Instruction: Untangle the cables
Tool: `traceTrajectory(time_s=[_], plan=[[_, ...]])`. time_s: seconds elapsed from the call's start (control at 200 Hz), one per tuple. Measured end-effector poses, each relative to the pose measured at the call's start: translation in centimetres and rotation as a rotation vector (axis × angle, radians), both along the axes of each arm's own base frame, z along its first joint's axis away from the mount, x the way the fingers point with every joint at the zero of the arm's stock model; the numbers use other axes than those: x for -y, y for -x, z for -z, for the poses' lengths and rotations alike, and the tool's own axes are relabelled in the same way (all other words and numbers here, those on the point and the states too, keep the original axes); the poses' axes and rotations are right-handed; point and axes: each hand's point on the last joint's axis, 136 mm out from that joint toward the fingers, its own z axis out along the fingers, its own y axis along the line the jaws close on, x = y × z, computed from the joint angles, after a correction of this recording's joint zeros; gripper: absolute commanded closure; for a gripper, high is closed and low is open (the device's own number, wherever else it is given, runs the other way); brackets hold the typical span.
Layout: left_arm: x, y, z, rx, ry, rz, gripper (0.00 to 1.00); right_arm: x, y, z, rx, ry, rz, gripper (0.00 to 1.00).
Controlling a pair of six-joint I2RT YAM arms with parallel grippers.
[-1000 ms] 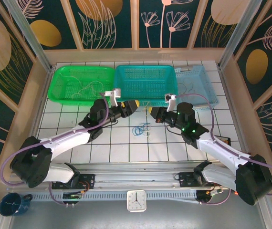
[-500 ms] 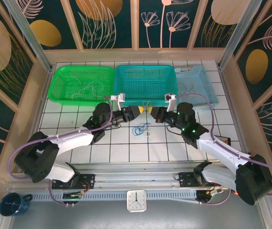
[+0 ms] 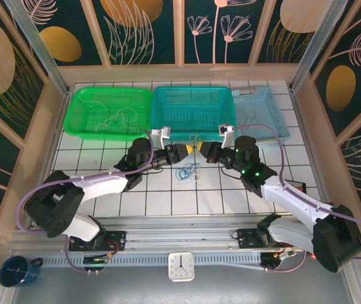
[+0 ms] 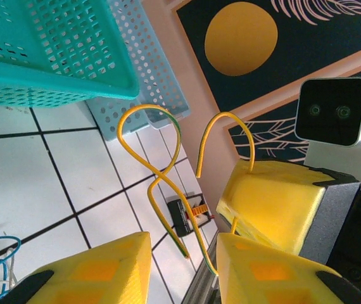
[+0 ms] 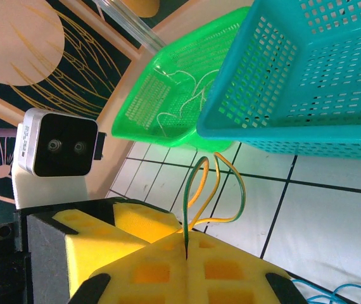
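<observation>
cables (image 3: 185, 171) lie in a small heap on the white tiled table (image 3: 73, 161), just in front of the two claws. the blue cable (image 3: 182, 173) curls on top of the heap; a pale strand seems to be mixed in, though it is too thin to be sure from above. one more, the yellow-green cable (image 5: 213, 183), is off the table, hanging in the air between the claws.

the right claw (image 5: 185, 247) is clenched on it. its yellow pads (image 5: 231, 272) meet with a middle part of the cable pinched in the seam, and from there the cable rises in two loops in front of the teal basket (image 5: 332, 76).

in the left wrist view the same cable twists into a figure of eight and runs down into the gap of the left claw (image 4: 182, 259). that claw is released: its pads (image 4: 98, 272) stand apart, and the cable passes close beside the right-hand pad without being squeezed.

from above, the two claws face each other tip to tip, almost touching, just in front of the teal basket's near rim. three baskets sit in a row along the far side of the table: a green basket (image 3: 82, 101) on the left, the teal one in the middle, a light blue basket (image 3: 282, 120) on the right. thin pale cables (image 3: 118, 117) lie in the green basket, and a few more lie in the light blue one.
</observation>
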Motion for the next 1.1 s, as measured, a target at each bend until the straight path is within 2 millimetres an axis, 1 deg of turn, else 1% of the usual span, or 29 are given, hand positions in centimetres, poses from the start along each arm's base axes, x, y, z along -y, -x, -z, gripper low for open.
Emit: traceTrajectory(time_s=[0.165,0.32,0.365,0.5,0.676,0.741,0.806,0.921,1.101], plan=[[0.0,-0.2,-0.2,0.007,0.005,-0.011,0.77,0.0,0.0,0.0,0.000,0.000,0.000,1.00],[-0.1,-0.3,-0.2,0.010,0.004,-0.021,0.81,0.0,0.0,0.0,0.000,0.000,0.000,1.00],[-0.1,-0.3,-0.2,0.010,0.004,-0.022,0.85,0.0,0.0,0.0,-0.001,0.000,0.000,1.00],[-0.1,-0.4,-0.3,0.011,0.005,-0.024,1.00,0.0,0.0,0.0,0.000,0.000,0.000,1.00],[-0.1,-0.4,-0.4,0.012,0.009,-0.026,1.00,0.5,-0.4,-0.2,0.004,-0.002,0.018,1.00],[-0.1,-0.5,-0.4,0.012,0.009,-0.029,1.00,1.3,-0.9,-0.3,0.006,-0.004,0.045,1.00],[-0.2,-0.5,-0.3,0.013,0.007,-0.035,1.00,2.6,-1.9,-0.5,0.007,-0.008,0.089,1.00],[-0.4,-0.6,0.1,0.009,0.000,-0.047,1.00,5.7,-3.8,-1.4,0.007,-0.031,0.193,1.00],[-1.0,0.0,1.7,-0.011,-0.023,-0.050,1.00,10.7,-6.6,-3.4,0.025,-0.067,0.358,1.00]])
